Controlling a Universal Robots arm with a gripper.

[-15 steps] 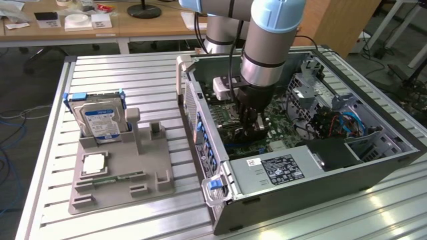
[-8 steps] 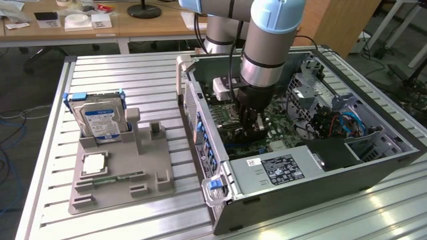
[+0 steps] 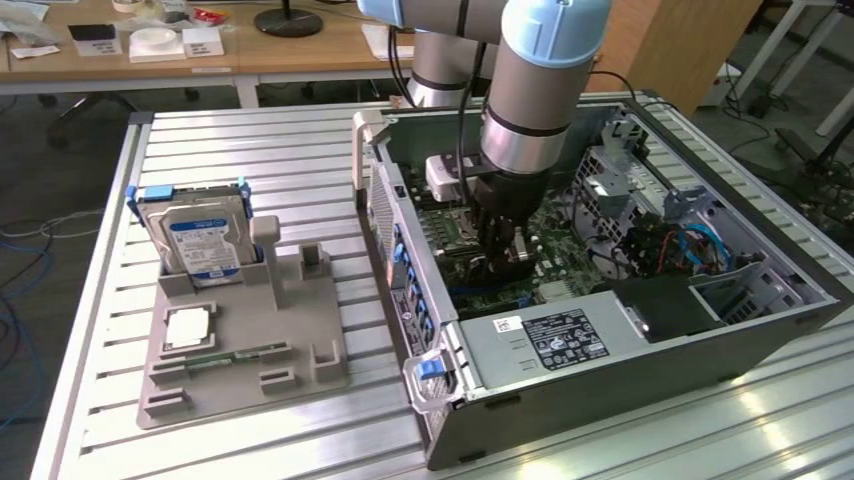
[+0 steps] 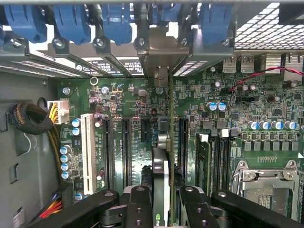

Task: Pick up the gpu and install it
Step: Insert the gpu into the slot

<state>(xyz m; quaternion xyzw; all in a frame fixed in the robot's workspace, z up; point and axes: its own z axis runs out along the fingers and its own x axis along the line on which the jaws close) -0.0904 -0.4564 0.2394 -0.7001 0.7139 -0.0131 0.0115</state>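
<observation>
Nearest in the wrist view: gripper (image 4: 161, 202), jaws pinched on the gpu (image 4: 161, 166). Card held on edge, long axis running away toward the case's rear slot openings, silver bracket (image 4: 159, 52) at the far end, among the blue latches (image 4: 71, 21). Below it, the motherboard (image 4: 266, 95) and black expansion slots (image 4: 126, 147). In the exterior view, deep inside the open computer case (image 3: 747, 330).
</observation>
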